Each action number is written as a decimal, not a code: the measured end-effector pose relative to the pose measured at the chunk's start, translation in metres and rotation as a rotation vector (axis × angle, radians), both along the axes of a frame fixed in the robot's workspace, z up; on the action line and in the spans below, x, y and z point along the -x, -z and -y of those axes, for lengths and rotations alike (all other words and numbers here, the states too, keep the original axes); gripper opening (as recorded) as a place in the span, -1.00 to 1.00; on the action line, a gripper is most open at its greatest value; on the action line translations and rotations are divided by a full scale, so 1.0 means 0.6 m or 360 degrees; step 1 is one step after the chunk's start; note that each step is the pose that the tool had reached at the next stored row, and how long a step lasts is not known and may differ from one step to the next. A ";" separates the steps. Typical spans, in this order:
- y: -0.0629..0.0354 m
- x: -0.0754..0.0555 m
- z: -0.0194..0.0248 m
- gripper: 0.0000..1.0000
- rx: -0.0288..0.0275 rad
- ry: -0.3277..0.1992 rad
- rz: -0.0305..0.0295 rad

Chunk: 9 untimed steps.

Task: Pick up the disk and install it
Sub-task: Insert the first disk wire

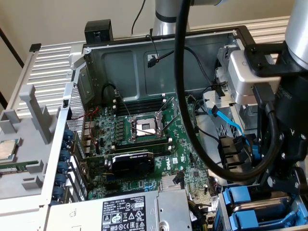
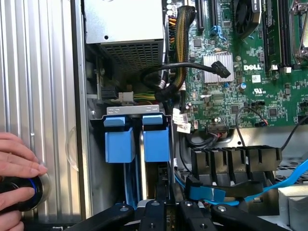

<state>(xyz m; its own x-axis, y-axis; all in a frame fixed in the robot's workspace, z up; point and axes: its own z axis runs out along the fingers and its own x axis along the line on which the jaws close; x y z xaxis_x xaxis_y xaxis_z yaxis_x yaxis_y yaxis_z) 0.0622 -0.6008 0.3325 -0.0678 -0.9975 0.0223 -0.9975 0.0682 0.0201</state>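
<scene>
- Evidently seated upright, the disk (image 2: pixel 156 142) stands in its blue carrier just beside the power-supply box (image 2: pixel 124 21), so that it slides along the bay.
- Gripper (image 2: pixel 163 195): jaws drawn narrow, apparently pinching the disk's edge farthest from the power-supply box, probably to steer it.

The green printed circuit motherboard (image 2: pixel 250 72) carries the white brand name "DELL", readable in the wrist view beside the small silver finned heatsink (image 2: pixel 217 67). In the exterior view, the black graphics card (image 1: pixel 132 162) bears a small green logo plate whose letters are too small to read. The black warning label (image 1: pixel 122 214) on the grey metal power-supply box (image 1: pixel 159 211) shows rows of certification symbols and fine print, none legible.
</scene>
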 end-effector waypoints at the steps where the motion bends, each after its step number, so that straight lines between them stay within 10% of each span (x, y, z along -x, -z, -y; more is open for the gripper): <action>1: 0.000 0.000 0.0000 -0.66 0.00002 0.0000 0.00000; 9: 0.000 0.000 0.0000 -0.66 -0.00013 0.0000 0.00004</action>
<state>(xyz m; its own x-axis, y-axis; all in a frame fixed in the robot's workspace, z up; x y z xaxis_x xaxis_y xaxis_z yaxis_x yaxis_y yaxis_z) 0.0619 -0.6008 0.3327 -0.0677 -0.9975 0.0215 -0.9975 0.0682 0.0199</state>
